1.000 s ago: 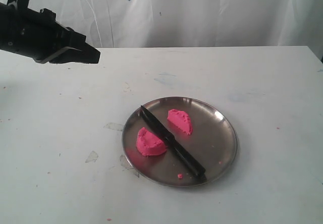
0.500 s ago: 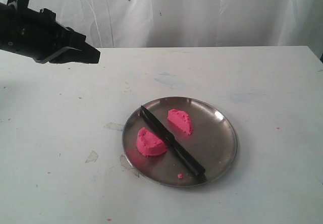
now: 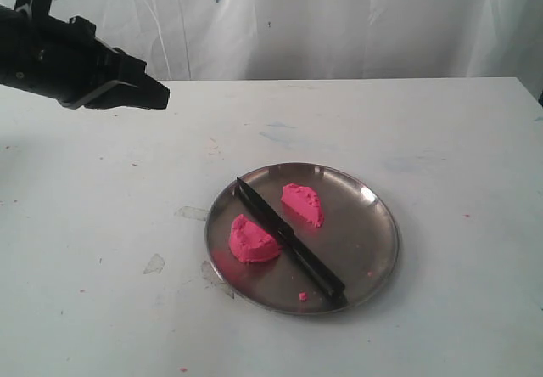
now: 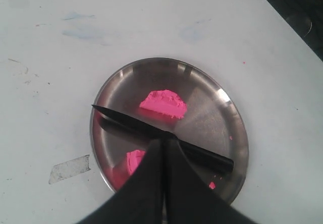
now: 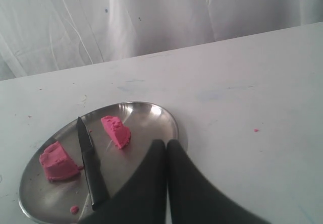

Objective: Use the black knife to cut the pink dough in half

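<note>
1. Partly hidden in the left wrist view, one half of the pink dough (image 4: 133, 161) sits behind the left gripper (image 4: 163, 142); the right wrist view crops the steel plate (image 5: 146, 120).
2. Only the exterior view shows the left gripper hanging above the table (image 3: 441, 139), well apart from the steel plate; the right gripper (image 5: 166, 144) appears in its own wrist view alone.
3. Both grippers have their jaws pressed together, empty.
4. The black knife (image 3: 288, 239) lies on the steel plate between the two dough halves.

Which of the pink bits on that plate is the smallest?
The crumb beside the handle of the black knife; the two pink dough halves flanking the blade are far bigger.
</note>
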Robot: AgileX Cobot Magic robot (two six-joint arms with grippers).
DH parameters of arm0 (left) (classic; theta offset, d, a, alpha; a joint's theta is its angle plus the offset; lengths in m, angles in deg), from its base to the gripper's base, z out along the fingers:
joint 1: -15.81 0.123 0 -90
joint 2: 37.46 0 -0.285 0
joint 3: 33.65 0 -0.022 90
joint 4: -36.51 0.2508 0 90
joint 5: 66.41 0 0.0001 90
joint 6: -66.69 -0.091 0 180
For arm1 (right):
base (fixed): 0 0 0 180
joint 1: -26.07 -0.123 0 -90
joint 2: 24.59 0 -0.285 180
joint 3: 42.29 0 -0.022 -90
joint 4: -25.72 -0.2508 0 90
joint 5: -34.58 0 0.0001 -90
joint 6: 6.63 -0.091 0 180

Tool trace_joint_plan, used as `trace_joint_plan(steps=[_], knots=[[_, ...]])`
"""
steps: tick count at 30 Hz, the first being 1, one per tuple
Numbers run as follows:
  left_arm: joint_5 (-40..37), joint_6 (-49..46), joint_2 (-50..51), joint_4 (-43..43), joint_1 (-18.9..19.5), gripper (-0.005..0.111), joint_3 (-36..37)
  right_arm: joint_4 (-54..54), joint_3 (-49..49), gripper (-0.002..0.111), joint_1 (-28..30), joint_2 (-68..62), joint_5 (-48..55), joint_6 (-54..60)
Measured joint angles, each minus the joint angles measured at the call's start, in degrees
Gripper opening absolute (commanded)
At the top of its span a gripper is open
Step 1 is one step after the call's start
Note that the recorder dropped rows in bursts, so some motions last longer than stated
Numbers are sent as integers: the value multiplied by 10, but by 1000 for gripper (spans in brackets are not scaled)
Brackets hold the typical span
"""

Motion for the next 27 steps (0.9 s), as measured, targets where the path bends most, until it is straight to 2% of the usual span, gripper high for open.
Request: trace_joint_plan(steps=[2,7,9,12,14,19,21,24,27], knots=[[5,0,15,15,0,0,0,0,0,0,0,0,0,0],[35,0,-12,133,-15,0,3,0,0,0,0,0,0,0],[92,12,-63,155,-39,0,37,0,0,0,0,0,0,0],[261,75,-159,185,-87,0,133,0,0,0,0,0,0,-1],[328,142,-227,237,-104,0,204,0,0,0,0,0,0,-1],[325,294,-399,385,-108,0,350,0,0,0,0,0,0,-1],[321,306,-472,400,-108,0,414,0,0,0,0,0,0,-1],[315,337,-601,408,-75,0,510,3,0,0,0,0,0,-2],[310,364,-668,413,-54,0,559,3,0,0,0,0,0,-2]])
